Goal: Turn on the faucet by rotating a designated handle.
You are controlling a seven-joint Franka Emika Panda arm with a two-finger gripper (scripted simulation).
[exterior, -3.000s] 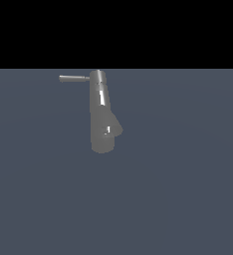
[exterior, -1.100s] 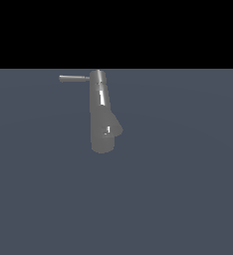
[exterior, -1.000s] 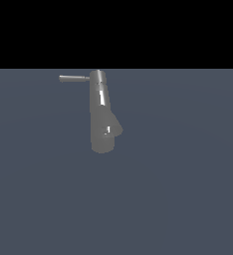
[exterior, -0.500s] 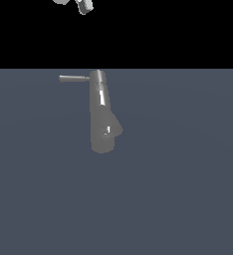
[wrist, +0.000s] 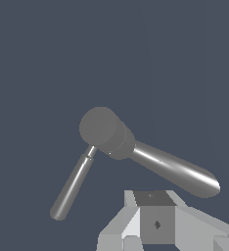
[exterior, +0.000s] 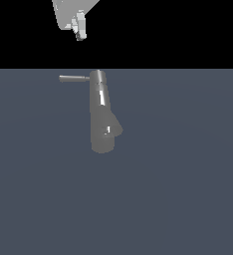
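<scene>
The faucet (exterior: pixel 101 114) is a grey shiny column standing on the dark floor in the exterior view, with a stubby spout (exterior: pixel 116 128) low on its side. The handle (exterior: pixel 73 78), a thin grey rod, sticks out from the column's narrow end toward the exterior view's left. My gripper (exterior: pixel 80 34) hangs well above the handle and touches nothing. The wrist view looks onto the faucet's round cap (wrist: pixel 101 126), with the handle (wrist: pixel 72 186) angling away from it. Grey parts of my gripper (wrist: pixel 155 218) fill that view's edge. How the fingers stand is unclear.
Flat dark grey-blue floor (exterior: pixel 178 189) surrounds the faucet. A black background lies behind it, above the floor's far edge.
My gripper has come into the exterior view from the top edge and dropped lower, toward the handle. The faucet and its handle have not moved.
</scene>
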